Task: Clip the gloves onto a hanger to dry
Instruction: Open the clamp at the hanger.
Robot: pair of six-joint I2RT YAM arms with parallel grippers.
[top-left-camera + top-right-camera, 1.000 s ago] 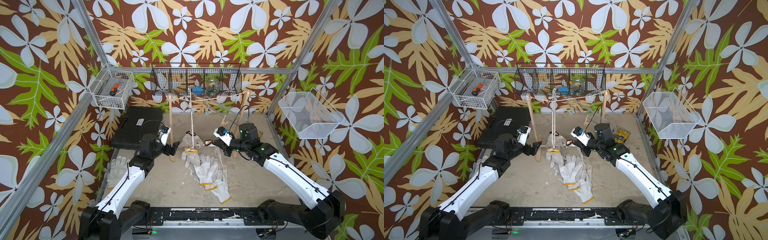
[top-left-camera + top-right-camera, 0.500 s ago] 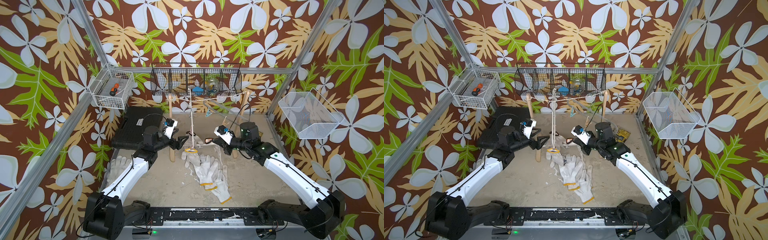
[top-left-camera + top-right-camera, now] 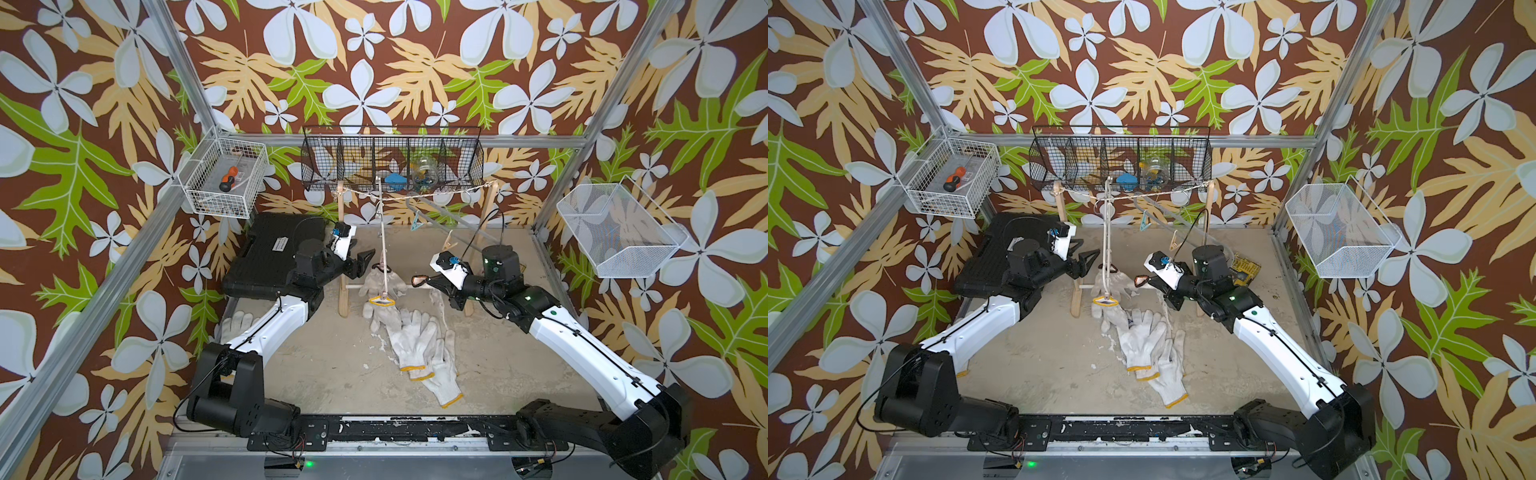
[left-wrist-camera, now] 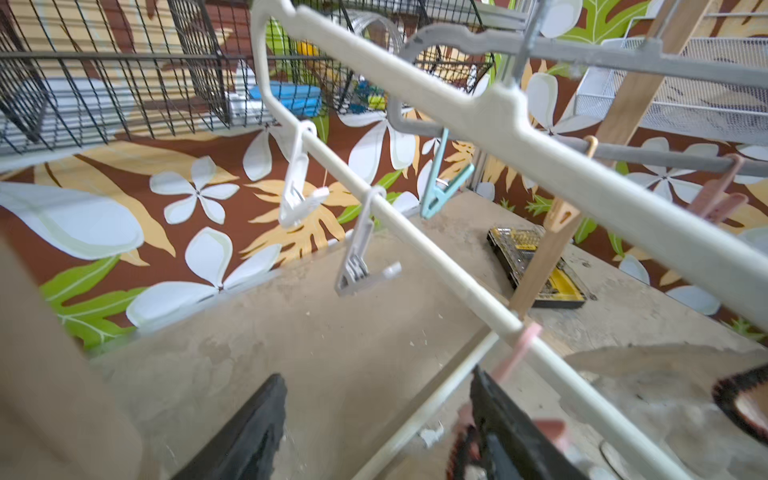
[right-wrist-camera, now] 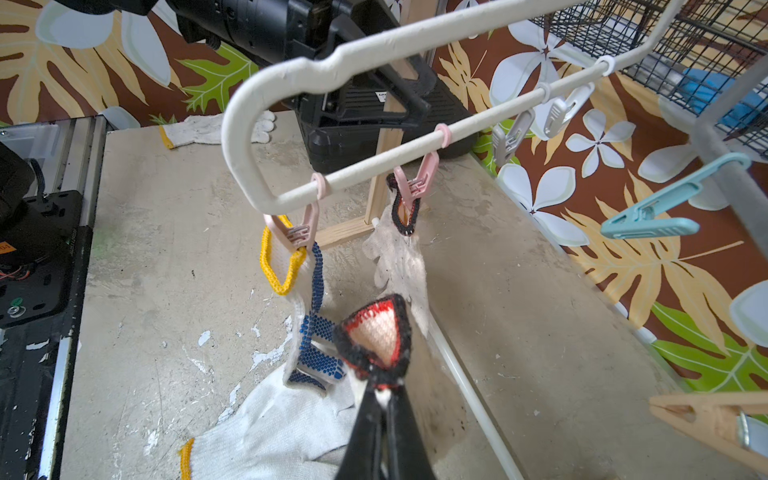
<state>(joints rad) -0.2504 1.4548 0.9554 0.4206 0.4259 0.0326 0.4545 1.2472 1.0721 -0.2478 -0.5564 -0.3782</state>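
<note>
Right gripper (image 5: 384, 399) clenched on dark-trimmed glove (image 5: 376, 332), near white hanger (image 5: 374, 162); left gripper (image 4: 376, 374) jaws apart beside hanger's pink clip (image 4: 517, 353).

My left gripper (image 3: 362, 264) has swung away from the rack's wooden post (image 3: 343, 299), risen, and reached across to the white hanger (image 3: 382, 232). It now sits just beside the pink clip (image 4: 517, 349) that holds the dark-trimmed glove (image 5: 399, 253). Its fingers (image 4: 249, 432) have drawn closer together than a second ago, though a gap remains. My left elbow stands higher.
</note>
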